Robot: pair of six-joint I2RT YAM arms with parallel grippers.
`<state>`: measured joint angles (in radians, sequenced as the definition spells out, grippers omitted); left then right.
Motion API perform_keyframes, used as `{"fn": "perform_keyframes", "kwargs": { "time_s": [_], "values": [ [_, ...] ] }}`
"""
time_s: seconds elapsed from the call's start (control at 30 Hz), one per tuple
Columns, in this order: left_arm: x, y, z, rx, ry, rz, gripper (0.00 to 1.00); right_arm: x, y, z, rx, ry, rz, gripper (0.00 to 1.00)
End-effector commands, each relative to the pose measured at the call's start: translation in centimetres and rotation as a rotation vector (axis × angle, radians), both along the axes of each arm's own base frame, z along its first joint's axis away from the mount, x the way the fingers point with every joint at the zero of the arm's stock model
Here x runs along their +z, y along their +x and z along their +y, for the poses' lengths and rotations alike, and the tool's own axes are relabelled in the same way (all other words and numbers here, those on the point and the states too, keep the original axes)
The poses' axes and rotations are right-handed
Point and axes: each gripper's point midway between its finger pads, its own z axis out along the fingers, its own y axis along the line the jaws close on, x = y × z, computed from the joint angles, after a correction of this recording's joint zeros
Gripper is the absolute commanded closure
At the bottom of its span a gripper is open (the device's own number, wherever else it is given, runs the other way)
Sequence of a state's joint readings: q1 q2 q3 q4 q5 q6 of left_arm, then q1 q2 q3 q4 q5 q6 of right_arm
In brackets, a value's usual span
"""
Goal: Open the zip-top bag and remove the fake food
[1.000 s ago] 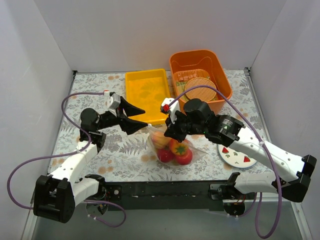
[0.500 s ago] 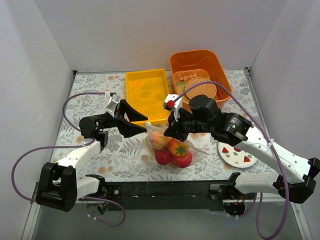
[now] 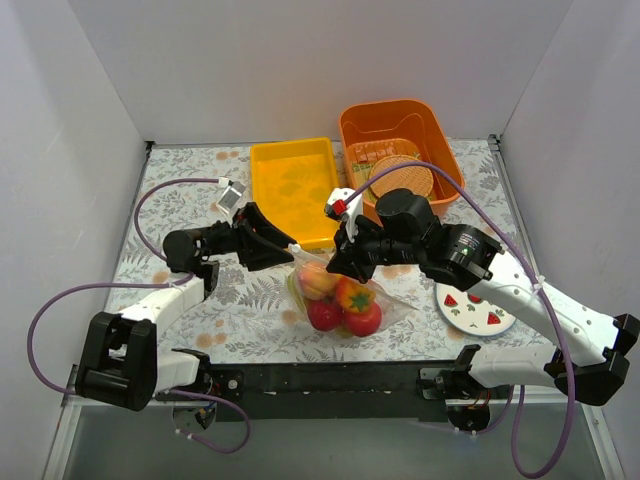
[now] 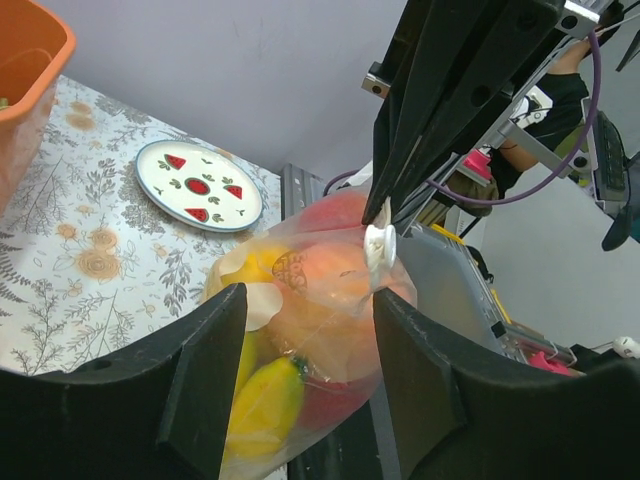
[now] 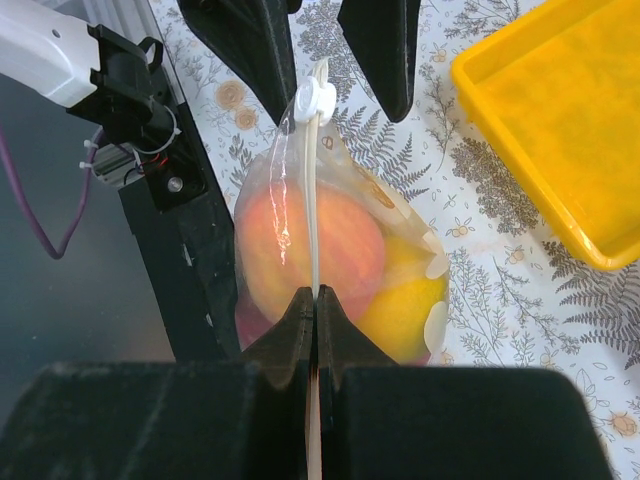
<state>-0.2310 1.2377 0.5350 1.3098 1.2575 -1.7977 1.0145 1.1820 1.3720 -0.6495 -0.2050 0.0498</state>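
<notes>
Two grippers work at one clear crinkly plastic zip-top bag (image 3: 372, 296), which hangs in the air above the flower-printed tablecloth (image 3: 250, 300) near the middle of the desk's near edge, with its pale zip strip (image 5: 315, 200) held uppermost. The right gripper (image 5: 315, 318) is pressed together on that strip partway along it. The left gripper (image 4: 310, 298) is spread, one finger on each side of the small white slider tab (image 5: 312, 100) at the strip's end; whether either finger touches it I cannot tell. The strip reads as one unbroken line, so the bag looks sealed and the step in hand is the opening. The next move calls for the left fingers to pinch the slider squarely and draw it along the strip while the right keeps the strip taut. The glossy plastic toy fruits (image 3: 340, 300), peach, yellow, orange and red, all lie inside. A shallow yellow plastic tray (image 3: 292, 185) lies at the middle of the far edge, a deep orange plastic basket (image 3: 400, 118) with a round tan woven disc (image 3: 405, 182) stands toward the far right corner, and a white plate with red marks (image 3: 475, 312) lies toward the near right corner; none blocks the pull, though the arms crowd each other.
</notes>
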Motion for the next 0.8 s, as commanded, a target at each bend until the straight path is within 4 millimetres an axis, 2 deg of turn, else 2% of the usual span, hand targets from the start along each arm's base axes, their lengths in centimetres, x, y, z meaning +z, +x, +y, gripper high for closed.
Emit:
{"fn": "perform_keyframes", "kwargs": {
  "time_s": [0.0,0.17,0.3,0.4,0.77],
  "values": [
    [4.0,-2.7,0.8,0.007,-0.094,-0.38,0.48,3.7,0.2,0.8,0.011,0.11,-0.054,0.99],
    [4.9,-3.4,0.9,0.015,-0.09,-0.439,0.49,3.6,0.4,1.2,0.011,0.098,-0.034,0.99],
    [4.9,-3.2,0.8,0.02,-0.083,-0.424,0.5,4.1,0.5,1.6,0.015,0.107,-0.036,0.99],
    [4.9,-3.7,0.9,0.01,-0.081,-0.432,0.54,4.2,0.7,1.5,-0.001,0.11,-0.041,0.99],
    [4.4,-3.0,0.7,0.027,-0.069,-0.406,0.66,4.7,0.5,1.5,0.002,0.124,-0.037,0.99]
  ]
}}
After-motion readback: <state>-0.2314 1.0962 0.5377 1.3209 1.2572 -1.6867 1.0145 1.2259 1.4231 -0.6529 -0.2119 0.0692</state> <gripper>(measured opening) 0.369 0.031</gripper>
